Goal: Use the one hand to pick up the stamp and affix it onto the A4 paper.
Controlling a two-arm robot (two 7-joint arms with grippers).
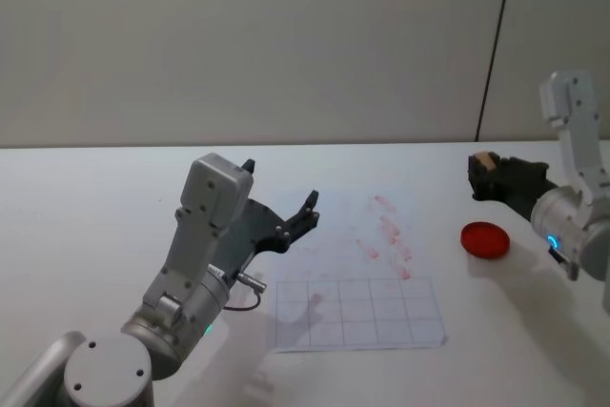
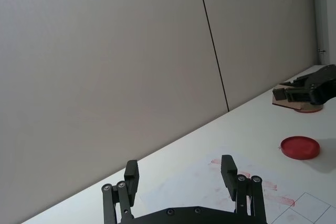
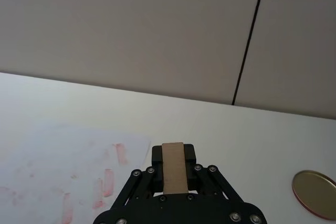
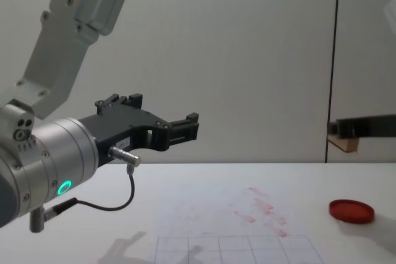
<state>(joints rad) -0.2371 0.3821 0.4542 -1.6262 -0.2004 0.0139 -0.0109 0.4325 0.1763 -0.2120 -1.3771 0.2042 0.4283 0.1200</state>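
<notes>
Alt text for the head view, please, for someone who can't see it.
The right gripper, at the right, holds the stamp in the air just beyond the red ink pad. The paper, marked with red prints, lies in the middle, and the open left gripper hovers at its left edge.

Tan stamp [image 4: 344, 143] pinched in the right gripper's [image 4: 334, 130] fingers, red ink pad [image 4: 351, 211] on the table [image 4: 303, 177] below them.
</notes>
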